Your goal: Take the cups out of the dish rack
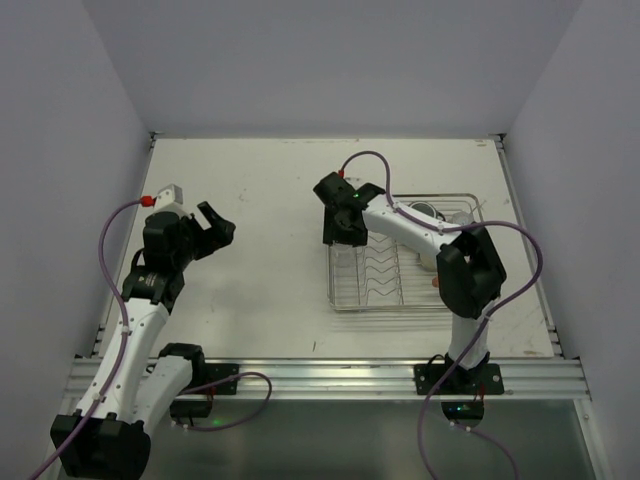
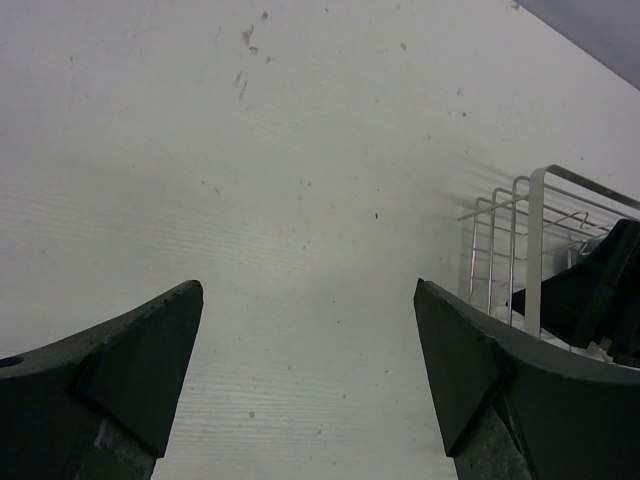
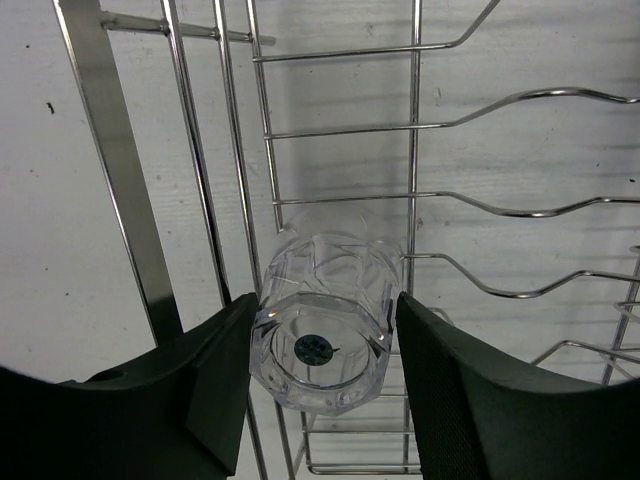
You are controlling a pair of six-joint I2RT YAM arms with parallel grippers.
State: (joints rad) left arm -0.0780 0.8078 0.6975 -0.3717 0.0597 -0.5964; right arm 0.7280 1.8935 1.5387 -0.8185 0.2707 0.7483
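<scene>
– Right hand (image 1: pixel 345 238) is gripping the clear tumbler (image 3: pixel 322 330), isn't it?
– It's looking that way. In the wrist view both fingers (image 3: pixel 215 400) are pressing against its sides, one on each flank.
– How is the tumbler lying?
– It's standing upside down, base facing up toward the wrist. So its long axis is running roughly in line with the hand's reach, perhaps tipping a little. I'm judging that a straight lift is what's wanted.
– What's crowding it?
– It's sitting inside the dish rack (image 1: pixel 390 308), in the left-hand section. The side rail (image 3: pixel 122 180) is running just beside one finger, and the zigzag dividers (image 1: pixel 383 268) are rising just beside the other. Any sideways drift during a lift is risking a snag on those wires.
– And farther across?
– A dark mug (image 1: pixel 424 210) is sitting toward the rack's far right end, well apart from the tumbler. Other cups there are hiding partly under the right arm, so I'm not naming them.
– Is the left hand (image 2: pixel 307 290) helping?
– No. It's hovering over the pale desk (image 2: pixel 300 120) with fingers spread wide, holding nothing, well apart from the rack. The right arm is plainly the nearer one. The desk between the two hands is looking like a likely spot for setting the tumbler down.
</scene>
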